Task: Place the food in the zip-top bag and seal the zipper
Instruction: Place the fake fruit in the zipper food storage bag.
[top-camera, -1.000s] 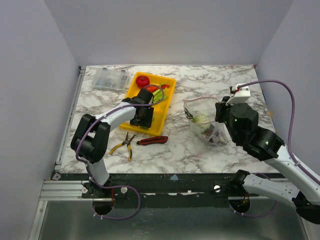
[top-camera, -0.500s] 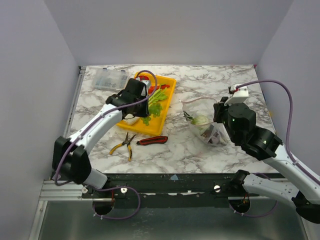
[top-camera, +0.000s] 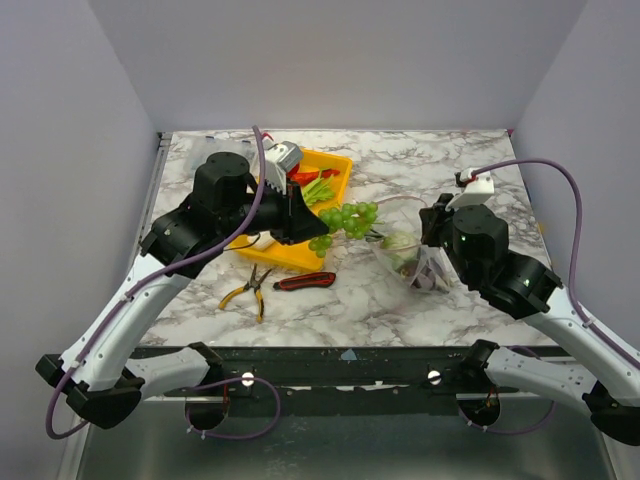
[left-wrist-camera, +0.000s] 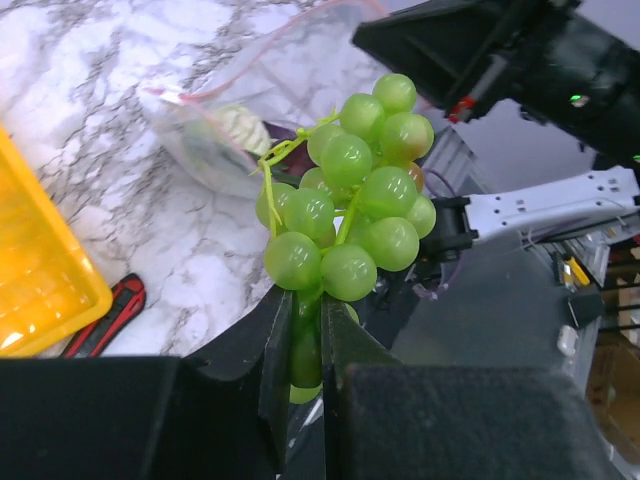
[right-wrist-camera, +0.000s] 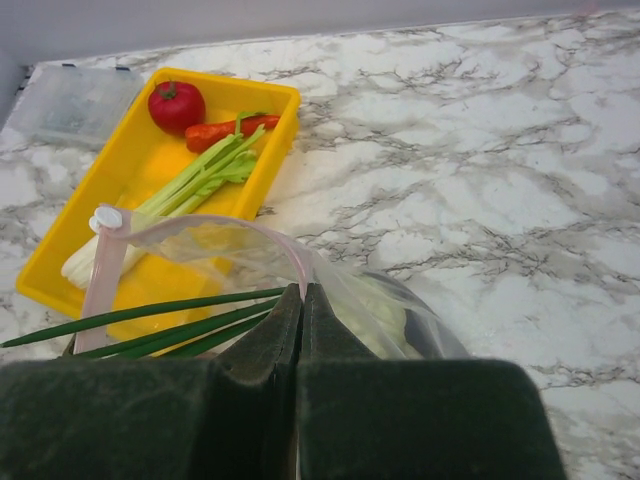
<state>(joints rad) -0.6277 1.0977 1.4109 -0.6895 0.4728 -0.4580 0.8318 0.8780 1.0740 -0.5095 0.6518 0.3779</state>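
My left gripper (top-camera: 312, 232) is shut on the stem end of the green grapes (top-camera: 346, 220), holding the bunch in the air between the yellow tray (top-camera: 338, 160) and the zip-top bag (top-camera: 408, 250). In the left wrist view the grapes (left-wrist-camera: 352, 195) hang above my gripper (left-wrist-camera: 305, 305), with the bag's mouth (left-wrist-camera: 215, 130) beyond. My right gripper (right-wrist-camera: 302, 292) is shut on the bag's pink zipper (right-wrist-camera: 292, 250) edge, lifting the mouth open. A cabbage (top-camera: 402, 240) and dark food lie inside the bag. A tomato (right-wrist-camera: 176, 105), red pepper (right-wrist-camera: 232, 128) and leek (right-wrist-camera: 190, 185) lie in the tray.
Yellow-handled pliers (top-camera: 250, 290) and a red-black utility knife (top-camera: 305, 281) lie in front of the tray. A clear hard box (right-wrist-camera: 75, 105) sits at the back left. Thin green leaves (right-wrist-camera: 150, 325) stick out near the bag's mouth.
My left gripper closed on the grapes in the tray, lifted them and swung right toward the bag. The right gripper kept hold of the bag's edge.
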